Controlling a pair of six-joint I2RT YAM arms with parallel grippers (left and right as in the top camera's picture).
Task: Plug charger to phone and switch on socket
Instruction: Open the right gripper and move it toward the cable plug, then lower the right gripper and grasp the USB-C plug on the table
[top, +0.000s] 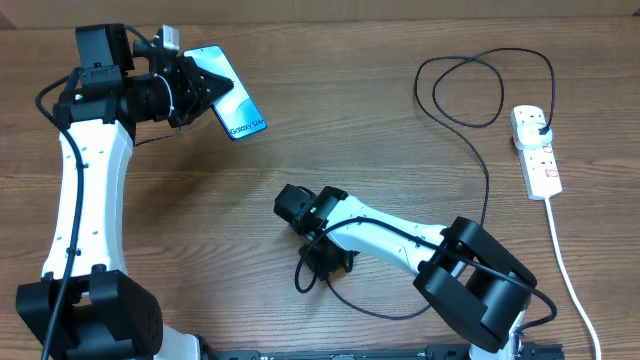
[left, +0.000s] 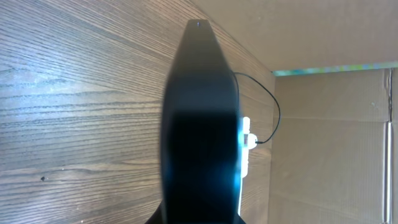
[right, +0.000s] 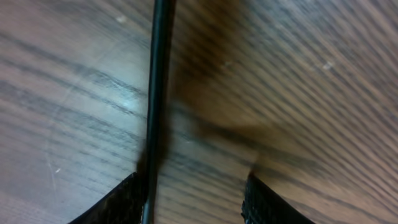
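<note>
Phone (left: 199, 124): jammed right up against the left wrist cam, edge-on and dark. It's held up off the worktop (top: 360, 150) at the far left, and overhead shows the blue screen facing up.
Left hand (top: 214, 90): pinching the phone across its middle, from one long side, with the rest sticking out free. Risk imo: a push on either free end levers it round in the pads or pops it out.
Port: can't see it in any view. If it's facing the wrong way, the tip will just skate along the edge.
Right hand (right: 191, 200): fingers spread, low over the worktop near the middle, nothing pinched.
Charger (right: 157, 81): the thin black cable runs between the fingers but hugs one of them instead of sitting centred. Closing like this could roll it out or only catch it on the pad's edge.
Connector tip: can't make it out. Looks like the hand is over plain cable, and grabbing too far back leaves a floppy end that's hard to aim.
Slack: the cable loops under the right arm and wanders off to the right, so a lift could snag or drag.
Plug (top: 540, 127): sitting in the strip at the far right. A hard tug on the cable could yank it out or slide the strip.
Socket (top: 537, 160): white strip near the right edge, well apart from both hands. Can't tell if the switch is on.
</note>
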